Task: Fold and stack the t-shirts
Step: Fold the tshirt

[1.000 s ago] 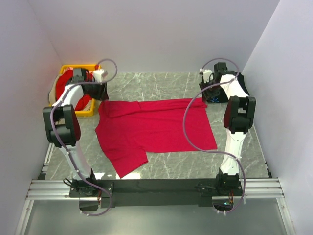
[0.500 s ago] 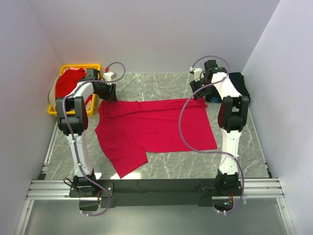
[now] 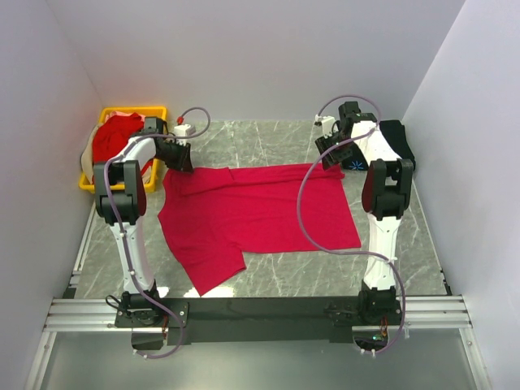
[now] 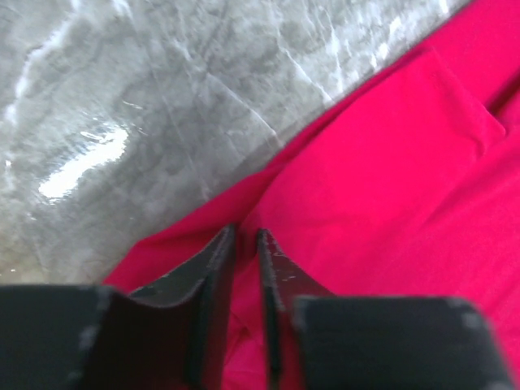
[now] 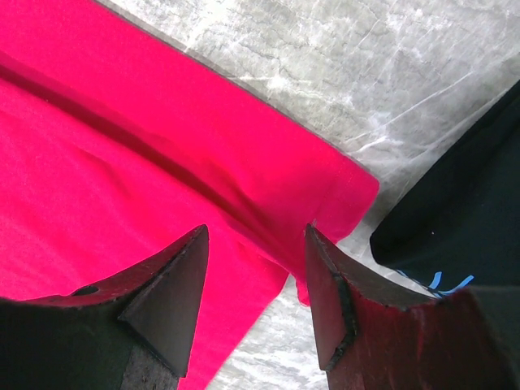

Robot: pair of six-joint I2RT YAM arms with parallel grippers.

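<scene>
A plain bright red t-shirt [image 3: 252, 215] lies spread flat across the middle of the table. My left gripper [image 3: 177, 158] is at its far left corner. In the left wrist view the gripper [image 4: 245, 236] has its jaws nearly together, pinching a fold of the red cloth [image 4: 390, 162]. My right gripper [image 3: 329, 156] is at the shirt's far right corner. In the right wrist view this gripper [image 5: 256, 231] is open, its fingers straddling the corner of the red cloth [image 5: 122, 146]. A black t-shirt [image 3: 398, 138] lies folded at the far right and also shows in the right wrist view [image 5: 455, 211].
A yellow plastic basket [image 3: 89, 180] stands at the far left corner with more red cloth [image 3: 114, 134] heaped in it. White walls close in the left, back and right sides. The marble table top [image 3: 325, 276] shows in front of the shirt.
My left gripper has swung from over the basket to the shirt's far left corner and come down onto it. My right gripper has moved left to the far right corner.
</scene>
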